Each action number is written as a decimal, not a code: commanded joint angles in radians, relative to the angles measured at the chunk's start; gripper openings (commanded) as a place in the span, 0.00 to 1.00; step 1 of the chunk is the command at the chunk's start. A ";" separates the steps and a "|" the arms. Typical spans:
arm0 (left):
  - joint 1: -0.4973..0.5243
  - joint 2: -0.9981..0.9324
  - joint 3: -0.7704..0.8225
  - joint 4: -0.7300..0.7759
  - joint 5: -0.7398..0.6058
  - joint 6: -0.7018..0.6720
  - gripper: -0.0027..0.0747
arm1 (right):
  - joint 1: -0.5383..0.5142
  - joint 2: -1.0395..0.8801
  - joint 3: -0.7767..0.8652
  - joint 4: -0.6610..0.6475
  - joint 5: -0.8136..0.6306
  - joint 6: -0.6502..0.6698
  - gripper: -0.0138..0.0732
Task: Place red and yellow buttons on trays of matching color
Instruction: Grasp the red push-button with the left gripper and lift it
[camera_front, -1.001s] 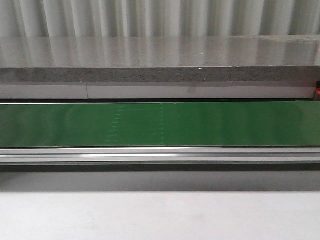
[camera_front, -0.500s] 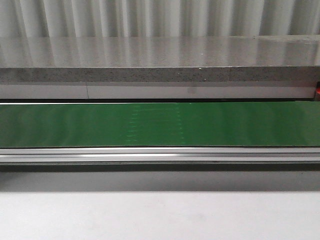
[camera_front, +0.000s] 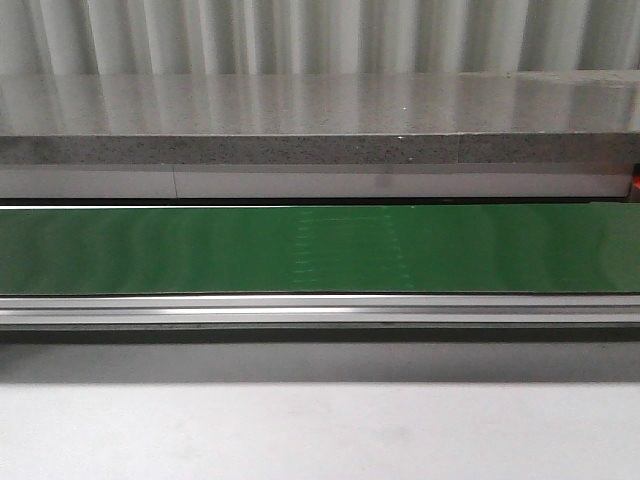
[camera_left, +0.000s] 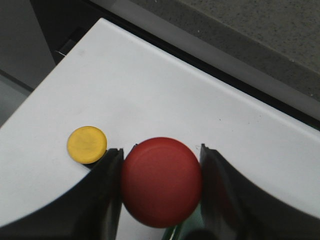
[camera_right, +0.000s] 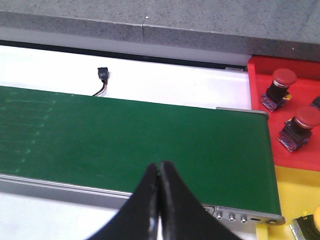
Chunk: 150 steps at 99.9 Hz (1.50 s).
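Green conveyor belt runs bare across the front, grey stone ledge behind.

Over a white tabletop the left tool grips a red button, a yellow button lying just beside. The right tool hangs pinched closed, empty, above the belt; two red buttons stand on the red tray.

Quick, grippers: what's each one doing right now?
Left gripper: closed on a red button.
Right gripper: shut, holding nothing, above the green belt.
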 joint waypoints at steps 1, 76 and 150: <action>-0.009 -0.101 -0.027 -0.010 0.025 0.070 0.01 | 0.000 0.000 -0.027 0.013 -0.061 -0.007 0.08; -0.179 -0.206 0.225 -0.094 -0.110 0.120 0.01 | 0.000 0.000 -0.027 0.013 -0.061 -0.007 0.08; -0.192 -0.075 0.220 -0.144 -0.051 0.120 0.31 | 0.000 0.000 -0.027 0.013 -0.059 -0.007 0.08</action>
